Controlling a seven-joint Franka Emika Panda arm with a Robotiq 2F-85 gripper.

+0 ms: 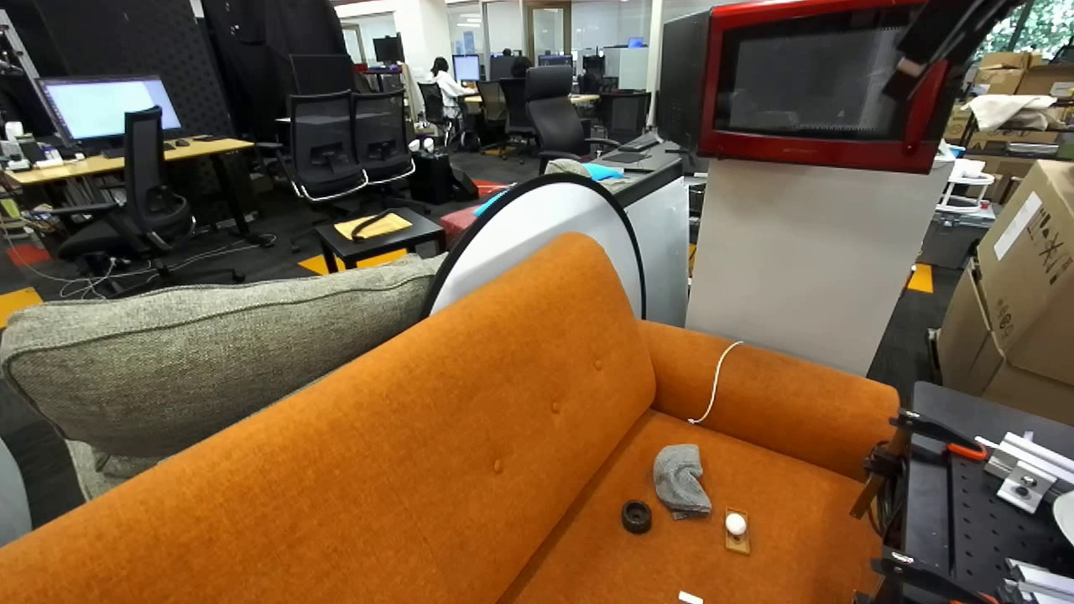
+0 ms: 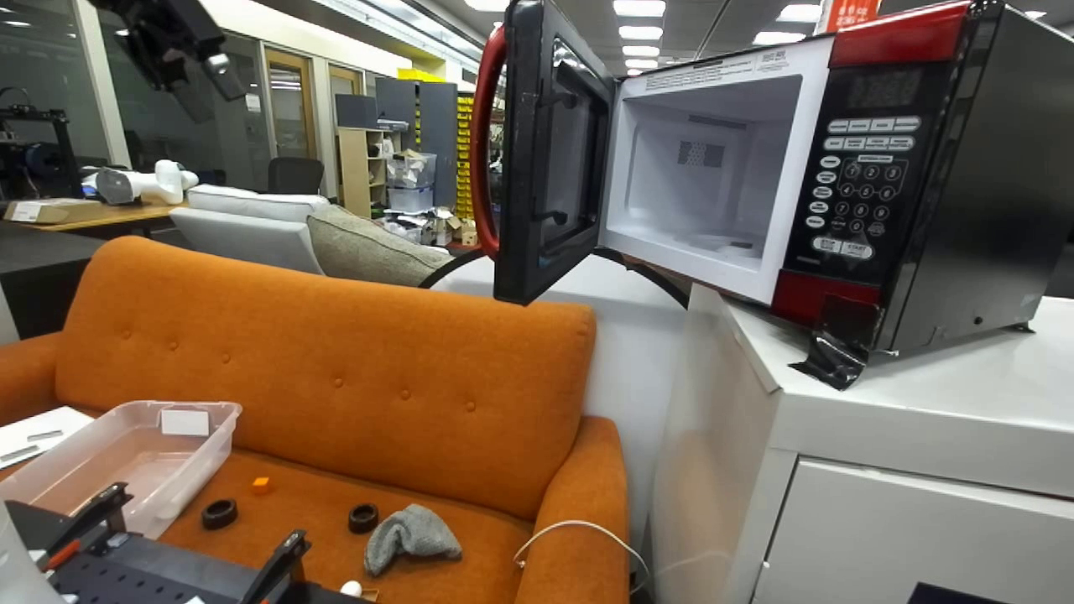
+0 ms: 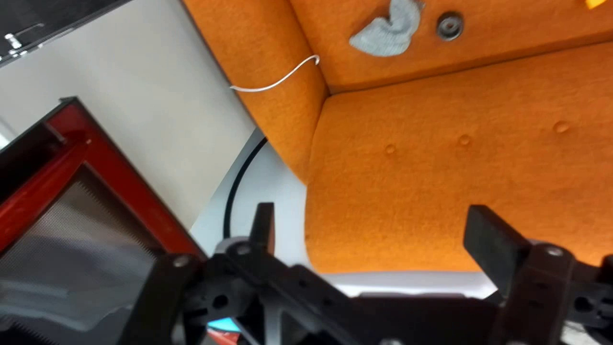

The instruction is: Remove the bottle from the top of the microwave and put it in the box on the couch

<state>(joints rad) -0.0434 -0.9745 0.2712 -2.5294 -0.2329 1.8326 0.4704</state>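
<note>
Atop the microwave (image 2: pixel 839 134), one bottle (image 2: pixel 852 12), mostly cropped; I count two rings (image 2: pixel 363 523) on the couch (image 2: pixel 319 335); hand (image 3: pixel 374 227) gapes wide, empty.

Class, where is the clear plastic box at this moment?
In an exterior view, the clear plastic box sits at the picture's lower left on the orange couch, with a dark ring just right of it.
</note>
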